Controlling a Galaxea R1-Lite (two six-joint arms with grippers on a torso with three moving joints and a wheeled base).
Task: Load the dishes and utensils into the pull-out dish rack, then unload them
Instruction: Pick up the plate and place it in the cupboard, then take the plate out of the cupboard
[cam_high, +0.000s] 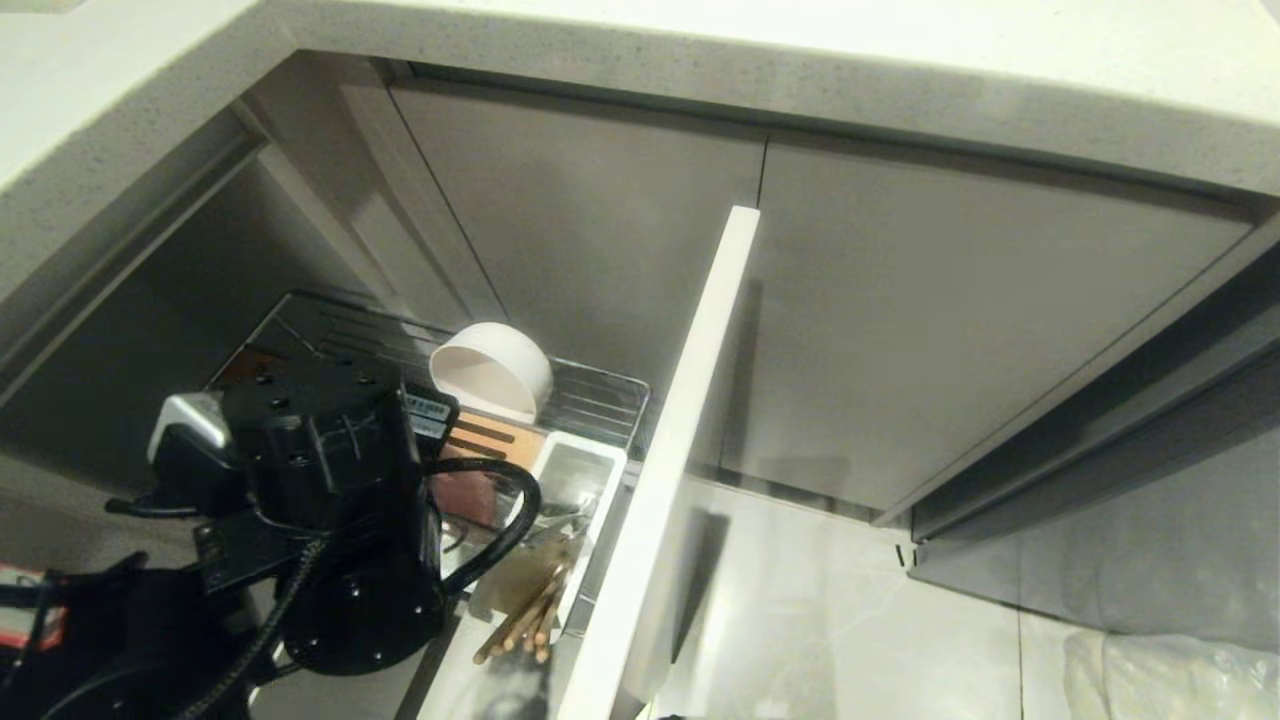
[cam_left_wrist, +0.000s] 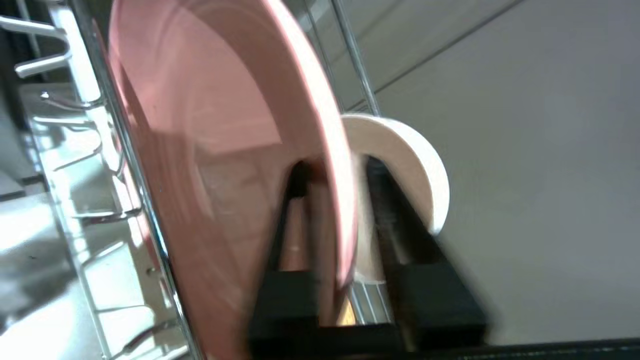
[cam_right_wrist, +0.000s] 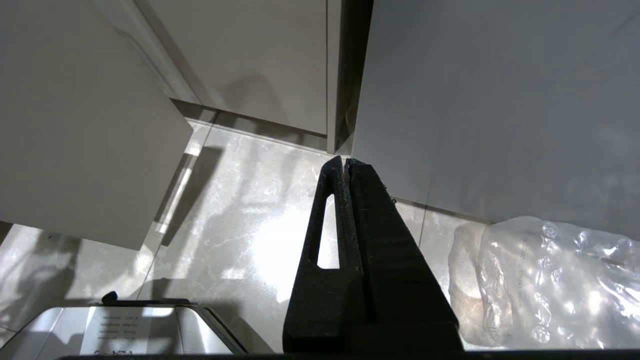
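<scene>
Pulled out from the cabinet: the pull-out dish rack (cam_high: 600, 392), with its pale front panel (cam_high: 690, 420) on the rack's right side.

Inside the rack, on edge against the chrome wire: the pale-pink plate (cam_left_wrist: 210, 150). Just behind it in the rack, tipped on its side above the slotted wooden strip (cam_high: 492, 436): the cream-white bowl (cam_high: 495, 370).

In the rack's white caddy (cam_high: 602, 470), next to the front panel: the chopsticks (cam_high: 525, 615), leaning out towards the rack's near end. Cannot make out the fork.

Reaching down into the rack over the plate: the left gripper (cam_left_wrist: 337, 167). Fingers (cam_left_wrist: 400, 225) parted a little, one on each side of the plate's rim, straddling it. Shows a sliver of gap on the bowl side, so not clamped on the rim.

On the plate's near side, opposite the bowl: a row of metal prongs (cam_left_wrist: 40, 65).

Outside the rack, past its front panel, hanging over the tiled floor (cam_high: 850, 600): the right gripper (cam_right_wrist: 345, 162), fingers pressed together with nothing between them.
</scene>
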